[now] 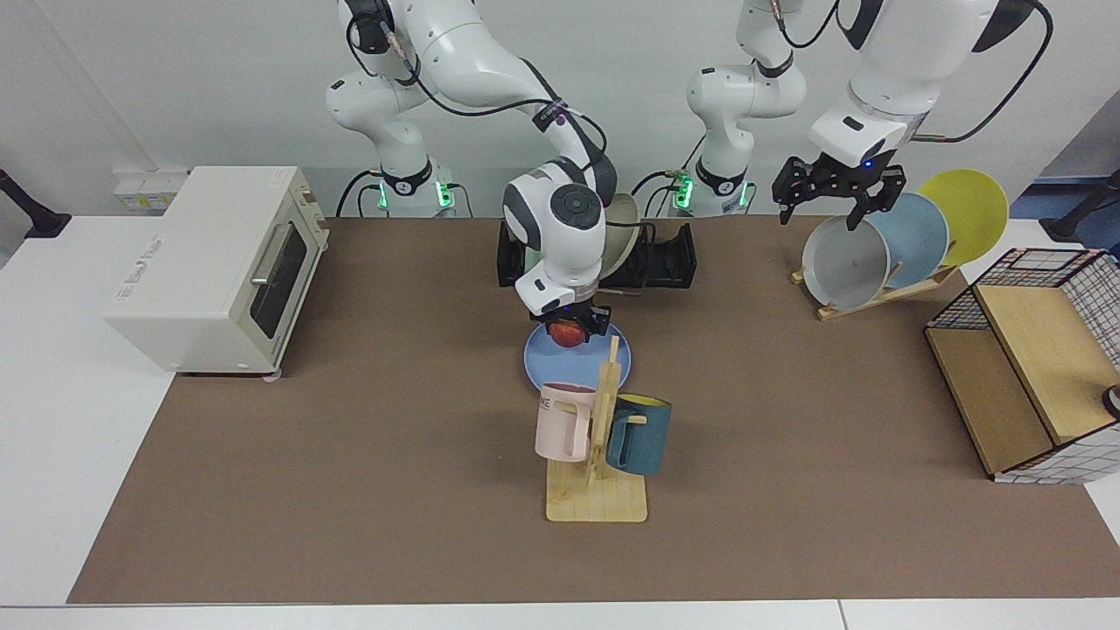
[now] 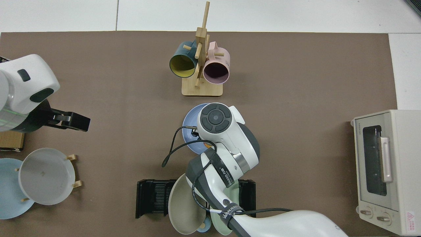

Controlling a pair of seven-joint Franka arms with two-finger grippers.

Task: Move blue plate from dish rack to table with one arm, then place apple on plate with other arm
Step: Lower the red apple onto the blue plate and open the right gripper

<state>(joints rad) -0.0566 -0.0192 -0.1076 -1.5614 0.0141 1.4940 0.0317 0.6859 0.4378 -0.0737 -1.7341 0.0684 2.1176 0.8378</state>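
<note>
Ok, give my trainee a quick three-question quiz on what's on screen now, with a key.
1. True or false: the blue plate still stands in the dish rack.
2. Which hand holds the apple?
A. right hand
B. left hand
C. neither
3. Fill in: the apple hangs over the ____.

Key
1. False: it lies flat on the table, beside the mug stand.
2. A. The left hand is open above the grey plate on the wooden rack.
3. Blue plate.

Bright, even overhead light w/ soft shadows; both views sharp, no glare.
</note>
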